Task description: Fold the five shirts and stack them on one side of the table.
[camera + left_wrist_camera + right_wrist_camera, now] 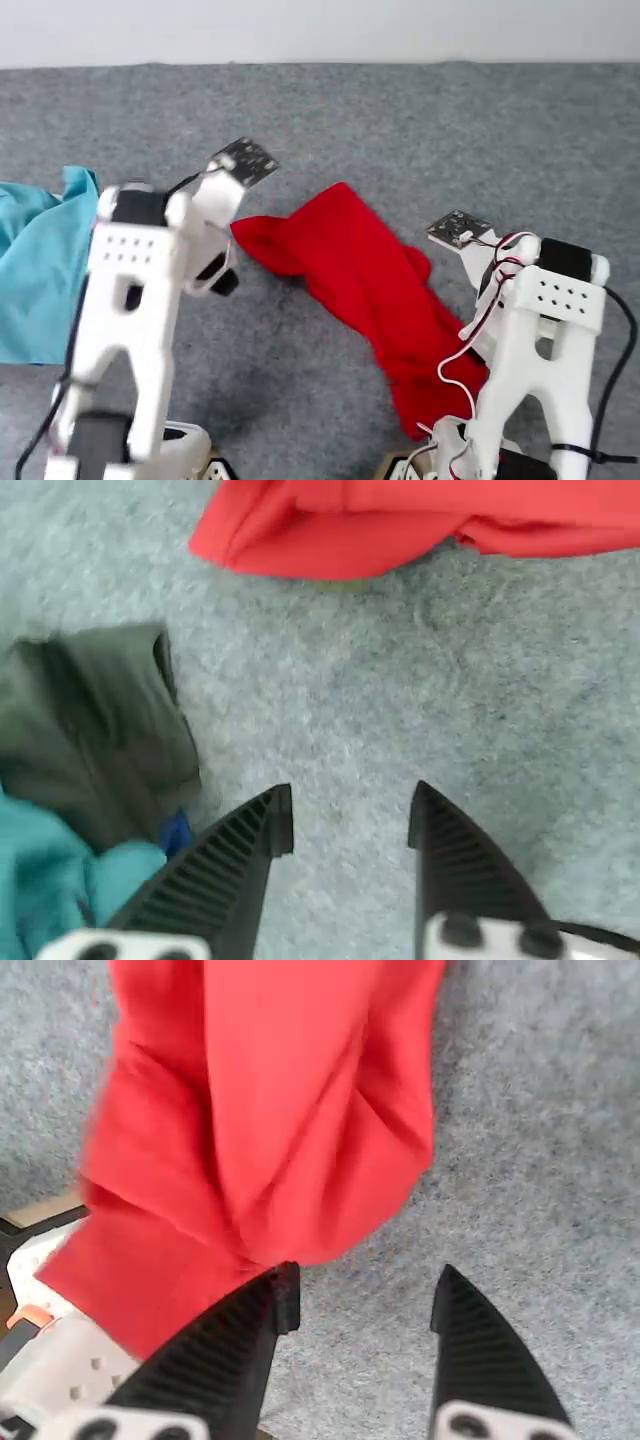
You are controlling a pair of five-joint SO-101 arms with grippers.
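Gaping, both jaws are empty; the right arm (540, 340) hides part of the red shirt (350, 265).

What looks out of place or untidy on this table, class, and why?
The red shirt lies unfolded and rumpled, slanting across the middle of the table, away from the teal shirt at the left edge. Nothing looks spilled or damaged.

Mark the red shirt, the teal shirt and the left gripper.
red shirt (360, 275): high view, middle of the crumpled cloth.
teal shirt (35, 280): high view, its flat middle.
left gripper (350, 788): left wrist view, midway between the open fingertips.
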